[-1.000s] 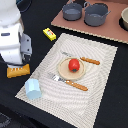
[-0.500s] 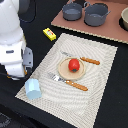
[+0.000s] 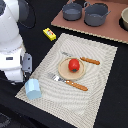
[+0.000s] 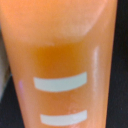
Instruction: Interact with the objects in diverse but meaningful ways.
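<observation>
Lowered since a second ago, the white arm now hides the orange scored bread-like slab (image 4: 64,65), which fills the wrist view beneath a claw whose state I cannot tell; probably stiff, light, best gripped across its edges.

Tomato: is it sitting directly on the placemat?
No, the tomato rests on a small round plate, which lies on the placemat between the fork and knife.
</observation>
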You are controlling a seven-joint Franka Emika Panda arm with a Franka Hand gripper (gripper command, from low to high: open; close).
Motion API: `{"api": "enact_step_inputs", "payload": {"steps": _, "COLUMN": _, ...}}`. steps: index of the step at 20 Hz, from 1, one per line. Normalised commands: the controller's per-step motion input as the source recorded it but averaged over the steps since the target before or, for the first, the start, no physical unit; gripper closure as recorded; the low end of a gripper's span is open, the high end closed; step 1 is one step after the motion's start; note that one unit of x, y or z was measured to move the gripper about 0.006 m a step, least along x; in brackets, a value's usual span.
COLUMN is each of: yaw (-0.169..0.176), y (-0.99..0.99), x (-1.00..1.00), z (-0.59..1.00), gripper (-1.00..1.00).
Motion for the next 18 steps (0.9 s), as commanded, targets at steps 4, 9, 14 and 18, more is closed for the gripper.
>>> {"api": "enact_step_inputs", "payload": {"steps": 4, "yaw": 0.078, "y": 0.17, "x": 0.11, "z": 0.10, "gripper": 1.00}}
{"api": "enact_step_inputs", "payload": {"steps": 9, "yaw": 0.151, "y": 0.61, "x": 0.48, "z": 0.70, "gripper": 1.00}}
{"api": "enact_step_inputs", "payload": {"steps": 14, "yaw": 0.131, "y": 0.69, "x": 0.60, "z": 0.97, "gripper": 1.00}}
{"api": "enact_step_inputs", "payload": {"steps": 18, "yaw": 0.080, "y": 0.70, "x": 0.74, "z": 0.98, "gripper": 1.00}}
